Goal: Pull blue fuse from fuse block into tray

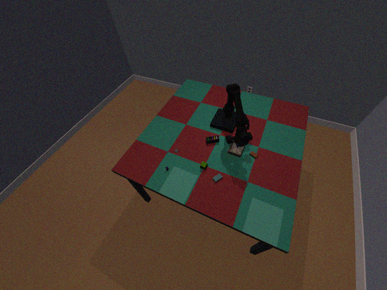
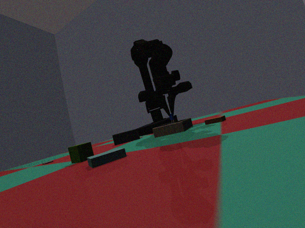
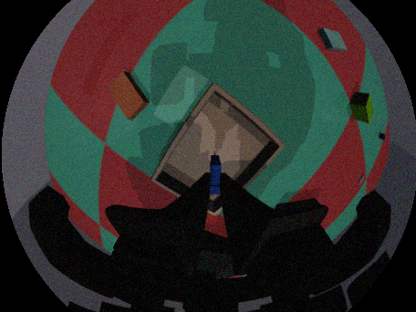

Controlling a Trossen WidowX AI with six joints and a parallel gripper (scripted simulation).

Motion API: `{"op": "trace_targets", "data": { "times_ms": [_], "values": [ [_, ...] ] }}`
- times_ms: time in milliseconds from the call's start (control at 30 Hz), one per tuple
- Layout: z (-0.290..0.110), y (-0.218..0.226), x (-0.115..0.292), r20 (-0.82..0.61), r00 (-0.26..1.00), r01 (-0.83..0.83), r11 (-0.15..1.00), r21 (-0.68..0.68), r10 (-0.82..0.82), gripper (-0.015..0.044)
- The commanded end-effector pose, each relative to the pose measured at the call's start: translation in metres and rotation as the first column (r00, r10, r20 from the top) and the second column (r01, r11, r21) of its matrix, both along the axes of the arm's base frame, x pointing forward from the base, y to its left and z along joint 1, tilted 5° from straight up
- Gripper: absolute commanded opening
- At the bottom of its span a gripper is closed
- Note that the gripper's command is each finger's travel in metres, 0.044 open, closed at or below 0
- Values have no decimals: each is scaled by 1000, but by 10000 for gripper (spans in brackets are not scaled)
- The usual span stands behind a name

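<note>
Top view: the black arm [image 1: 236, 115] bends down over the tray [image 1: 235, 149] on the checkered table [image 1: 277, 184]; the fuse block [image 1: 212, 139] sits apart to the tray's left.
Exterior view: the gripper [image 2: 170, 115] hangs just above the tray [image 2: 172, 128], clenched on the blue fuse [image 2: 171, 116]; a green cube [image 2: 80, 152] and a teal slab [image 2: 106, 157] lie nearer.
Wrist view: the blue fuse [image 3: 214, 176] stands pinched between dark fingers, over the tray's floor [image 3: 210, 130]; an orange block [image 3: 128, 96] lies beside.
</note>
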State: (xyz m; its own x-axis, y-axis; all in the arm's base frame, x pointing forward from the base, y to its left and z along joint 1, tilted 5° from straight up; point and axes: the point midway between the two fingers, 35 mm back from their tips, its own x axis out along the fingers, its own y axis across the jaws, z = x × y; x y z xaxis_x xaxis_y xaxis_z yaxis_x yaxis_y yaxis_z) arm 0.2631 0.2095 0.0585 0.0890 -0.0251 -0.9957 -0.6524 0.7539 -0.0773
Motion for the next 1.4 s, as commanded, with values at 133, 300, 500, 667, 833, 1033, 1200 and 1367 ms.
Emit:
{"op": "trace_targets", "data": {
  "times_ms": [133, 300, 500, 667, 833, 1033, 1200, 1367],
  "values": [
    [0, 0, 0, 1, 1000, 0, 1000, 1, 0, 157],
    [0, 0, 0, 1, 1000, 0, 1000, 1, 0, 289],
    [37, 0, -4, -1, 1000, 0, 1000, -5, 0, 330],
    [37, 0, -4, -1, 1000, 0, 1000, -5, 0, 330],
    [37, 0, -4, -1, 1000, 0, 1000, -5, 0, 330],
    [36, 1, -4, -3, 1000, -6, 1000, -2, 6, 330],
    [36, 1, -4, -3, 1000, -6, 1000, -2, 6, 330],
    [36, 1, -4, -3, 1000, -6, 1000, -2, 6, 330]
  ]
}}
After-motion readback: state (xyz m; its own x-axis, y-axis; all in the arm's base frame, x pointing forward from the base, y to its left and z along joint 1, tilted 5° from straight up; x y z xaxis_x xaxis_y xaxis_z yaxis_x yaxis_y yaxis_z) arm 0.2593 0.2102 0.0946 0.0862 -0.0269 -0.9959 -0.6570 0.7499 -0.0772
